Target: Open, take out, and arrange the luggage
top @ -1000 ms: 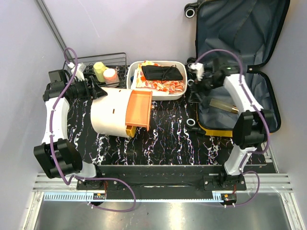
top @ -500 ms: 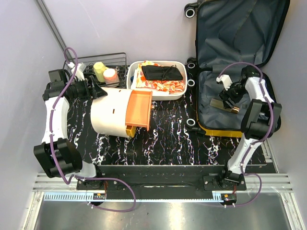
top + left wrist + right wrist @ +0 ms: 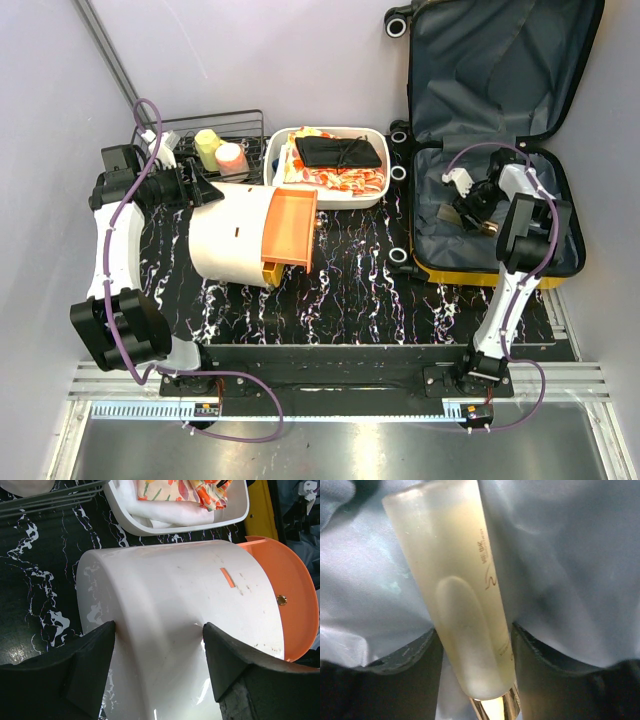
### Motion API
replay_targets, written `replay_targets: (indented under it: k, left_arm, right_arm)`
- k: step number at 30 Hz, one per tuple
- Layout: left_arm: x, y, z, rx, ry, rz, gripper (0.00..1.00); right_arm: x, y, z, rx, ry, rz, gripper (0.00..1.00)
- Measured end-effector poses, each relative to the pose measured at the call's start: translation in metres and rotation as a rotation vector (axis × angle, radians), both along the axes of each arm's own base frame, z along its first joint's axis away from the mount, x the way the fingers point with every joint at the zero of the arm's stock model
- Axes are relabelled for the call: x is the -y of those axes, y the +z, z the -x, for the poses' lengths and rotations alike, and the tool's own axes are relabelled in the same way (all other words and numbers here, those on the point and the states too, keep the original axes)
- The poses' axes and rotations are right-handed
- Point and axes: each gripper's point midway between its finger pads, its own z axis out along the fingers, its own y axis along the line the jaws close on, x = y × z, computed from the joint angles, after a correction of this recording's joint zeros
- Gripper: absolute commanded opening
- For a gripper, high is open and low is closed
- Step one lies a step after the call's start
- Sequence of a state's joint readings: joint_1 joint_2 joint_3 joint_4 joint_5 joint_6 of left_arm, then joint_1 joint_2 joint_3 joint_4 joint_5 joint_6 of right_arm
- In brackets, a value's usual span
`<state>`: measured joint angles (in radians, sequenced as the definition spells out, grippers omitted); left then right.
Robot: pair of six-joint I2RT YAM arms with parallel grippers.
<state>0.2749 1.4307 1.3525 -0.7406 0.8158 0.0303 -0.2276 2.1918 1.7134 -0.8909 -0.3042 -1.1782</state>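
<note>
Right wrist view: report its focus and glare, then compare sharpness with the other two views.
Right wrist: the frosted bottle lying on the luggage lining fills the frame, slightly soft, with a bright glint on its metallic end. Left wrist: the cream container carries a soft sheen, and the near fingers are dark and blurred. Top external: sharp, evenly lit.

Black white-veined marble tabletop (image 3: 340, 280) carries: open yellow hard-shell suitcase (image 3: 480, 272), white rectangular tray (image 3: 372, 192), cream-and-orange round container (image 3: 235, 235), black wire rack (image 3: 250, 125).

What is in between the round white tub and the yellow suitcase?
From the top camera, only bare black marbled table lies between the tub, with its orange lid, and the suitcase. The white tray sits farther back.
</note>
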Motion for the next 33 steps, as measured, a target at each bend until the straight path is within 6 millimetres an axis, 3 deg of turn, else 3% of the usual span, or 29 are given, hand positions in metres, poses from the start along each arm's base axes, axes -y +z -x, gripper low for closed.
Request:
replay_targets:
  k: [2,4,5,9,12,20,23,33]
  left_arm:
    - [0.000,0.000,0.000,0.000,0.000,0.000,0.73]
    - [0.000,0.000,0.000,0.000,0.000,0.000,0.73]
    - [0.000,0.000,0.000,0.000,0.000,0.000,0.73]
    - [0.000,-0.001,0.000,-0.002,0.000,0.001,0.73]
    - [0.000,-0.001,-0.001,-0.003,0.000,0.002,0.73]
    - [0.000,-0.001,-0.001,-0.003,0.000,0.002,0.73]
    - [0.000,-0.001,-0.001,-0.005,0.000,0.004,0.73]
    - [0.000,-0.001,-0.002,-0.007,-0.001,0.004,0.73]
  right_arm:
    - [-0.003,0.000,0.002,-0.009,0.016,0.001,0.24]
    - [-0.004,0.000,0.002,-0.008,0.020,0.001,0.04]
    - [-0.004,0.001,0.003,-0.009,0.020,0.000,0.00]
    - [-0.009,0.009,0.006,-0.013,0.008,-0.018,0.00]
    - [-0.018,0.027,0.011,-0.008,-0.018,-0.063,0.00]
    - [-0.052,0.120,-0.012,0.142,-0.099,-0.239,0.00]
    - [-0.065,0.145,-0.016,0.192,-0.083,-0.254,0.00]
    - [-0.093,0.163,-0.006,0.162,-0.068,-0.326,0.00]
